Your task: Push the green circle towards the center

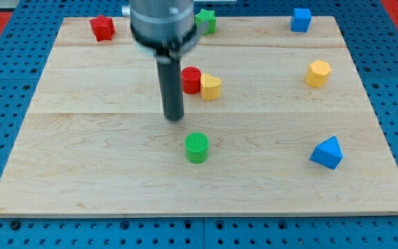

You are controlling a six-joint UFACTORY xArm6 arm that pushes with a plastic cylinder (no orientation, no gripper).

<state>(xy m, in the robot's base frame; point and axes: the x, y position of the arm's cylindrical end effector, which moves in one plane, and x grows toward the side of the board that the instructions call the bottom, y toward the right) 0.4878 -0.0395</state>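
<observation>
My tip [175,117] rests on the counter [81,159], just up and to the view's left of the green circle [197,147], near it but with a gap between them. There is no claw on this arm, only the rod, so nothing is gripped or held. The green circle sits a little below the board's middle. I judge this to be the approach step, with contact not yet made: a push toward the center calls for the tip to come round to the circle's lower side and drive it toward the view's top. The red cylinder [191,80] and yellow block [211,87], touching each other, lie beyond. The arm's blurred housing partly hides the green block [206,20] at the top edge, so its shape is unclear.
</observation>
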